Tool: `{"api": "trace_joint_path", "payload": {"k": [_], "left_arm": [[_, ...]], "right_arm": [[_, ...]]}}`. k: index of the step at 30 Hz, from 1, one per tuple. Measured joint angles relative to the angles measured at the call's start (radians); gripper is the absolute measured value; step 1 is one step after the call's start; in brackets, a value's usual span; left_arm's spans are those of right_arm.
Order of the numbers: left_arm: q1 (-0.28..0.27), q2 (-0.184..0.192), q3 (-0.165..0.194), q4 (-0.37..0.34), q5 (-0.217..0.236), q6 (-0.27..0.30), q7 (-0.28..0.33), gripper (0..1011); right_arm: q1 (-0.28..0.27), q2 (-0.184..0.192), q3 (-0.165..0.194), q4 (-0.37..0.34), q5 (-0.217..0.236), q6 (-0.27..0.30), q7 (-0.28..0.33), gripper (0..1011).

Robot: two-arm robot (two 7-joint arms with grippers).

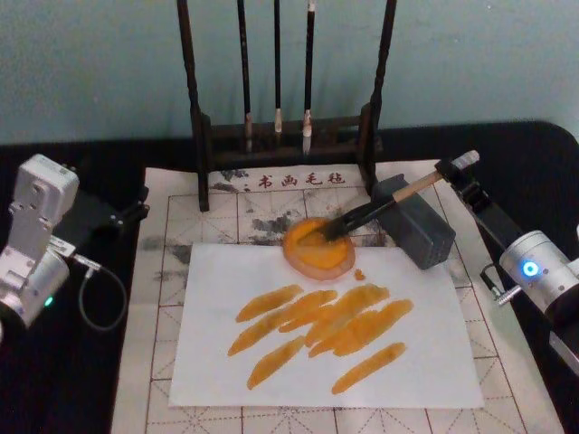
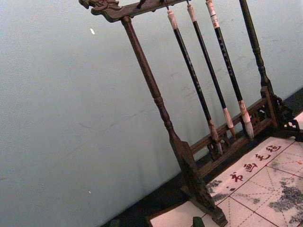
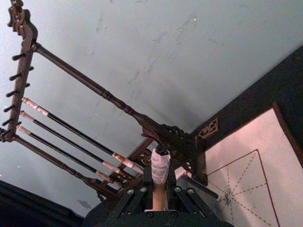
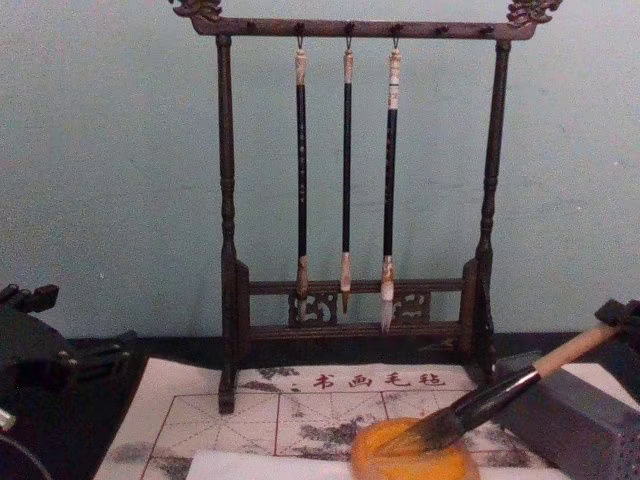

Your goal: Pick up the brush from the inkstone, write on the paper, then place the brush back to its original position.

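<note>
Brush parked: one brush [image 1: 384,206] lies slanted, bristles in one inkstone [image 1: 312,264], handle gripped by the right claw [image 1: 450,170].

Head view: the round, shallow orange inkstone, glossy inside, sits across the far edge of one white paper [image 1: 217,362] bearing overlapping orange strokes. The handle crosses one grey rectangular block [image 1: 425,237]. The paper lies on one red-gridded, ink-stained mat [image 1: 154,289] on the black table [image 1: 90,380]. The left claw [image 1: 127,214] is near the mat's left edge, and it is open.
Left wrist view: one dark wooden rack [image 2: 156,99] holds three thin black-handled brushes [image 2: 208,80], hanging.
Right wrist view: the right claw is closed on the pale wooden handle, just short of the white end cap [image 3: 159,164].
Chest view: the bushy bristles lie in the dish.
</note>
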Motion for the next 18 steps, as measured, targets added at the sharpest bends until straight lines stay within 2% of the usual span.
{"api": "trace_joint_path", "payload": {"k": [18], "left_arm": [[0.000, 0.000, 0.000, 0.000, 0.000, 0.000, 0.000, 1001]], "right_arm": [[-0.002, -0.003, 0.005, 0.002, 0.006, 0.005, -0.006, 175]]}}
